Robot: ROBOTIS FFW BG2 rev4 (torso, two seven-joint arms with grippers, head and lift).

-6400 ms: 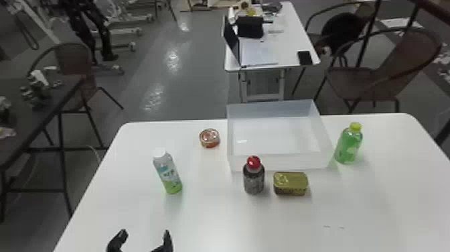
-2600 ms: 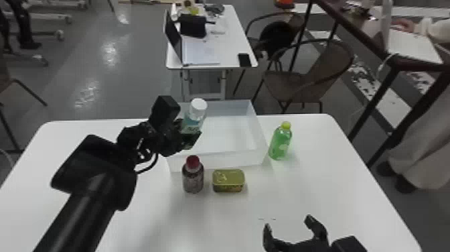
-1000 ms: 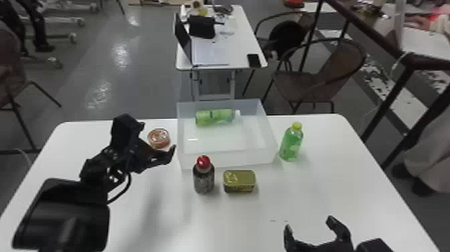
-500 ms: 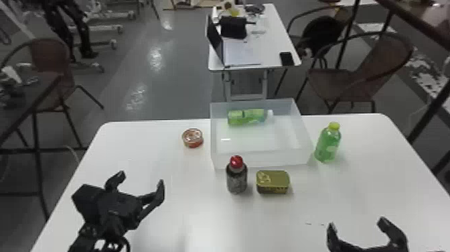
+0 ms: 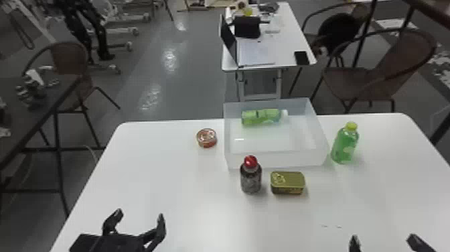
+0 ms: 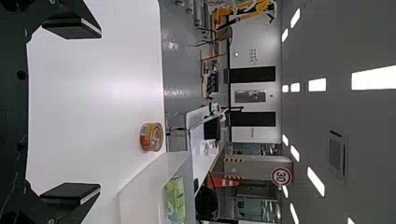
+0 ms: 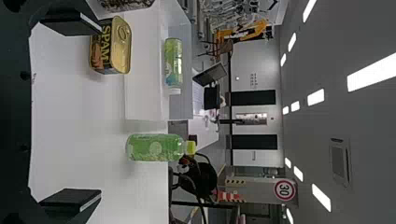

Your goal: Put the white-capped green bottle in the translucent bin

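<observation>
The white-capped green bottle (image 5: 261, 116) lies on its side inside the translucent bin (image 5: 276, 159), along the far wall, its cap toward the right. Near the table's front left, my left gripper (image 5: 139, 219) stands open and holds nothing. My right gripper (image 5: 385, 239) is parked at the front edge, also open. In the left wrist view the left gripper (image 6: 84, 112) has its fingers wide apart, with the bottle (image 6: 175, 198) seen through the bin wall. The right wrist view shows the right gripper (image 7: 84, 112) spread and the bottle (image 7: 173, 65) in the bin.
A red-capped dark bottle (image 5: 250, 176) and a gold tin (image 5: 287, 183) stand before the bin. A round tin (image 5: 207, 138) is left of it, and a yellow-capped green bottle (image 5: 345, 144) stands upright close to its right side.
The left gripper let go of the white-capped bottle, which now lies in the bin, and the left arm has drawn back toward the front edge. The head view has swung back left.
</observation>
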